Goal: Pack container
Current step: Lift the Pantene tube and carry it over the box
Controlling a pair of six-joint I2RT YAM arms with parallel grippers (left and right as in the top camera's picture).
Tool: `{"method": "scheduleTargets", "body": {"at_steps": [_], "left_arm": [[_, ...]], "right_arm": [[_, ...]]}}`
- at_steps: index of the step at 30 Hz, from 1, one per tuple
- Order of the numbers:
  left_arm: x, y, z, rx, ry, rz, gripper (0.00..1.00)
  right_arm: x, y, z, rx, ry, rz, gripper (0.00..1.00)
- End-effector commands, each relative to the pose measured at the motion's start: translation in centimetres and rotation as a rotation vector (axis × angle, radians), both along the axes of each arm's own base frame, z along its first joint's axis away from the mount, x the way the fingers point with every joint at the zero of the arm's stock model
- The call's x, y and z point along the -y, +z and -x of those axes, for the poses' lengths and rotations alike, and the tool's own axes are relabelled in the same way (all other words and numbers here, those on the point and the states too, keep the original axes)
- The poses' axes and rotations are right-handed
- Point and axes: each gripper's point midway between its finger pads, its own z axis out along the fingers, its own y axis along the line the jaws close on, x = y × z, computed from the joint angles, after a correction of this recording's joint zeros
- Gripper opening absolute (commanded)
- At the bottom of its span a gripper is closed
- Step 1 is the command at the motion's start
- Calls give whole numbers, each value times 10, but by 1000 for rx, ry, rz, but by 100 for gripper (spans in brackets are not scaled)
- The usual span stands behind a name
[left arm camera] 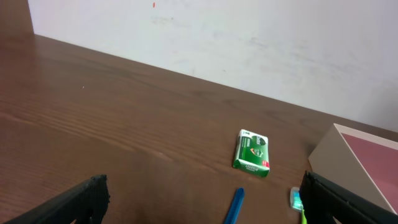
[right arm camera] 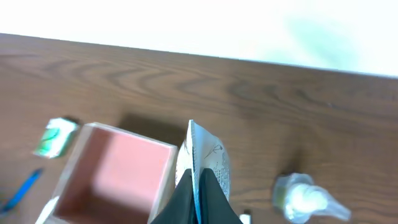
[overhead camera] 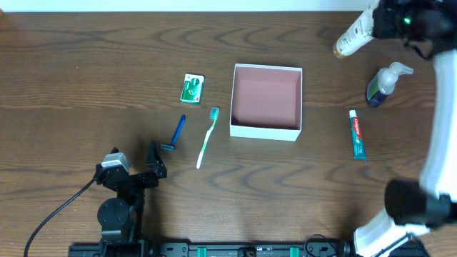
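Overhead, going left to right. The left gripper sits at 7 o'clock on the table, low by the near edge, with its claw wide apart. In the left wrist view the 2 dark fingers stand at the bottom corners with the blue razor on the wood between them.

The green pack lies flat at 9 o'clock of the container, apart from it. The blue razor is at 6 o'clock of the pack. The toothbrush is just beside the razor at its 3 o'clock, not touching it, green head toward the far side and white handle toward the near side.

The container is mid-table with its open top up, white walls and pink inside. The toothbrush head is near its near-left corner, about 8 o'clock.

The toothpaste lies flat at 4 o'clock of the container, well apart from it. The pump bottle is at 3 o'clock; cannot tell whether it is upright or lying.

The right gripper is at 1 o'clock of the container, over the far right of the table. Its claw is clamped together on the white tube. In the right wrist view the tube's flat printed end sticks out past the fingers, with the container lower left.
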Motion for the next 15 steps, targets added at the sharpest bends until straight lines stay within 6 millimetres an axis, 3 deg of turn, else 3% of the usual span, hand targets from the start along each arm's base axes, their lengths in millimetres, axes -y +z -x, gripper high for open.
{"method": "scheduleTargets", "body": {"at_steps": [1, 4, 8, 15], "left_arm": [[0, -17, 0, -41, 0, -5, 98], [0, -17, 0, -41, 0, -5, 98], [0, -17, 0, -41, 0, -5, 98], [0, -17, 0, -41, 0, -5, 98]], "right_arm": [[-43, 36, 33, 76, 164, -62, 1], [-63, 45, 60, 81, 236, -41, 1], [-93, 44, 78, 59, 319, -42, 1], [-139, 14, 65, -14, 425, -40, 2]]}}
